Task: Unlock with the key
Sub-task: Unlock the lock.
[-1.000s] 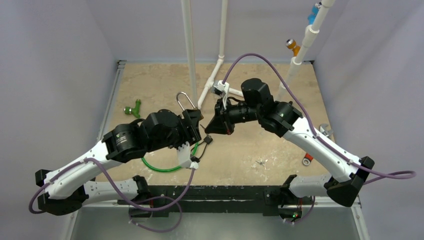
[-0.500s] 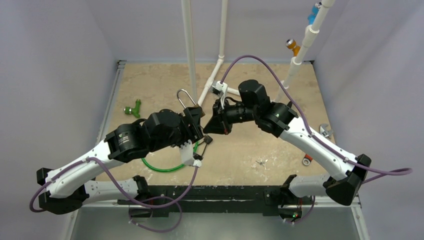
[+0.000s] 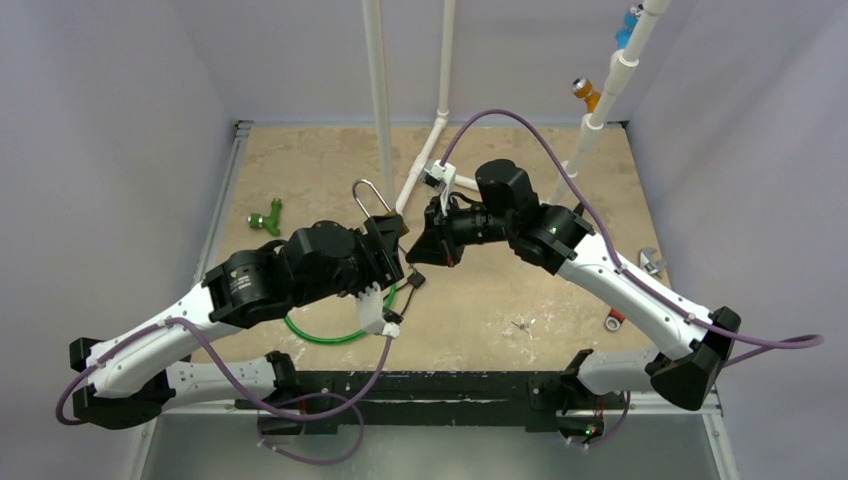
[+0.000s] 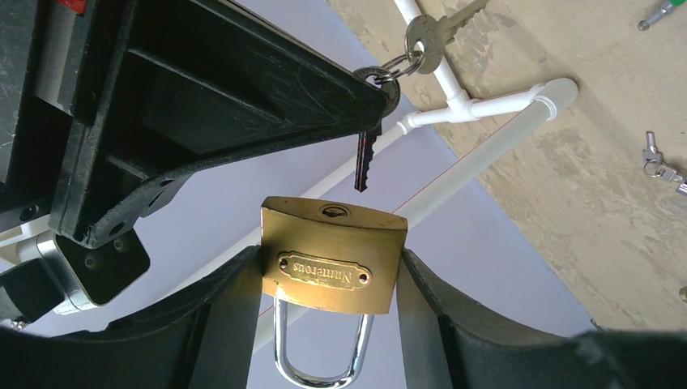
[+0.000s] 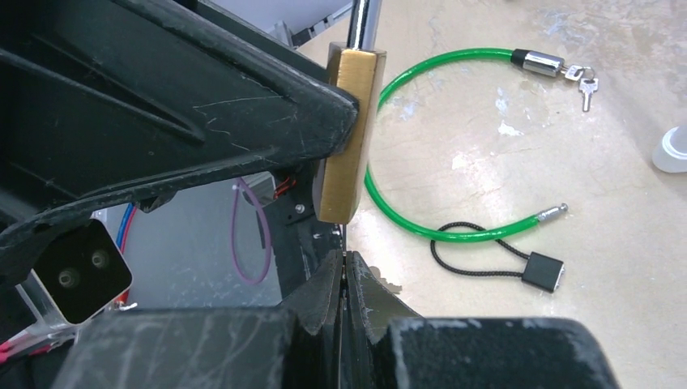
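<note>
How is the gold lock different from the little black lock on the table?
The gold lock is shiny brass; the black lock is dark. The gold lock has a stiff metal loop; the black lock has a thin bendy cord. The gold lock is held up in the left gripper; the black lock lies on the table. Both are padlocks.

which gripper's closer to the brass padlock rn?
Left. The left gripper clamps the brass padlock by its sides. The right gripper, shut on the key, is just off the keyhole end, key tip not yet inserted.
</note>
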`<state>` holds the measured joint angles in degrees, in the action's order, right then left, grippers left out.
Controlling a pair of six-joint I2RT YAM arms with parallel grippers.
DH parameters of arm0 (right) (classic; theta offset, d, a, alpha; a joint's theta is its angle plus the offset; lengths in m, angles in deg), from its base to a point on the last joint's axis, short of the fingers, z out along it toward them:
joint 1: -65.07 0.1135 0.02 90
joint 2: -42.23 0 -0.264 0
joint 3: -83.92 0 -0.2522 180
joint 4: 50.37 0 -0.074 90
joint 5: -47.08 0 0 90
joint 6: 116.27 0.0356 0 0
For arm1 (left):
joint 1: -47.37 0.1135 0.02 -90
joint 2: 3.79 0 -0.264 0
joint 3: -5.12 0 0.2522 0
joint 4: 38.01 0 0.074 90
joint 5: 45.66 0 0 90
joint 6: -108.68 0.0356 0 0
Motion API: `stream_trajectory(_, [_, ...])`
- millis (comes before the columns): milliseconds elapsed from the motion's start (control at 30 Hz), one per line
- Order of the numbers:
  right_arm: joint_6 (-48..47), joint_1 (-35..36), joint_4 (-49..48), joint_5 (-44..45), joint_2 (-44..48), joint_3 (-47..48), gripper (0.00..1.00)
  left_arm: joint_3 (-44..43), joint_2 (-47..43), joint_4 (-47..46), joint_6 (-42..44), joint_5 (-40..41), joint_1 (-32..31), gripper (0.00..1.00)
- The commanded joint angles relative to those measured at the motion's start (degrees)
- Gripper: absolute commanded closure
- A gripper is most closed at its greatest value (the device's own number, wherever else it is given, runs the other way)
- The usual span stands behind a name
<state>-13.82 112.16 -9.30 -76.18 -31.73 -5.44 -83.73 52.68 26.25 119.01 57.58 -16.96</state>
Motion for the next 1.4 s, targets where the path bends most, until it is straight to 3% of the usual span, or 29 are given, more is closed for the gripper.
stream_trajectory(0, [0.45, -0.59, -2.26, 1.50, 1.00, 0.94, 1.00, -0.15, -1.53, -4.64, 1.57, 0.48, -0.59, 1.00])
stream_trajectory(1367, [1.51, -0.60, -6.77, 2.21, 2.19, 0.92, 1.00, 1.00, -1.36, -7.17, 2.19, 1.68, -0.62, 1.00])
